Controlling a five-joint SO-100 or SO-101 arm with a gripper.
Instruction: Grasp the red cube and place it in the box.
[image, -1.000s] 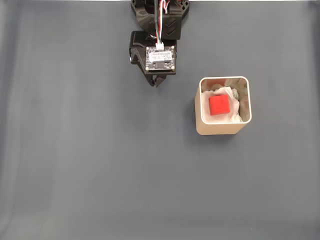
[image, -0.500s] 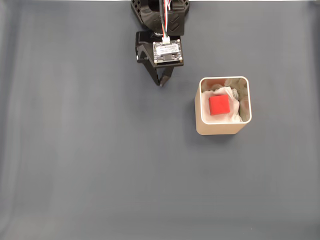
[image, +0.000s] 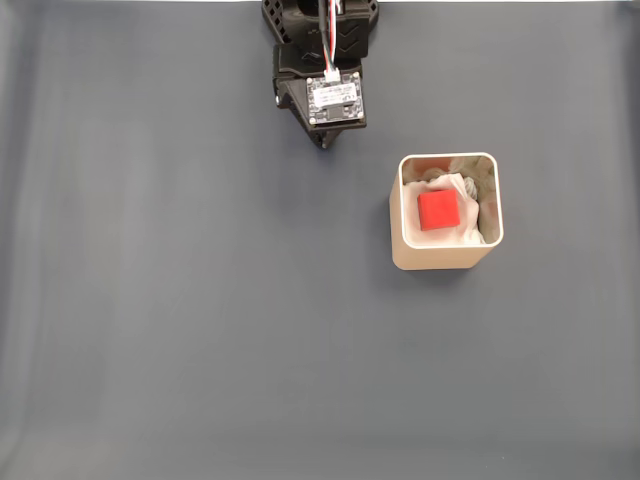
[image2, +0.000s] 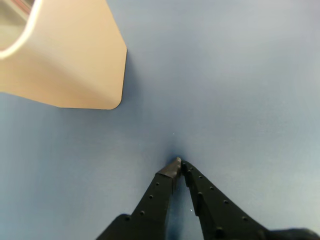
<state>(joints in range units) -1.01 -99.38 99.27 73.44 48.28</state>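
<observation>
Overhead, your arm is folding back at the table's top edge, gripper (image2: 179, 164) clenched empty. Red cube (image: 438, 210) is sitting inside the box (image: 444, 258), whose far side the wrist view is cutting off.

No text can be read; the small circuit board (image: 334, 97) above the box (image: 445, 258) perhaps carries print, too blurred.

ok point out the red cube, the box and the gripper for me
red cube (image: 438, 211), fixed view, middle of its top face
box (image: 445, 258), fixed view, its near outer wall
gripper (image2: 179, 163), wrist view, between the closed fingertips
</observation>
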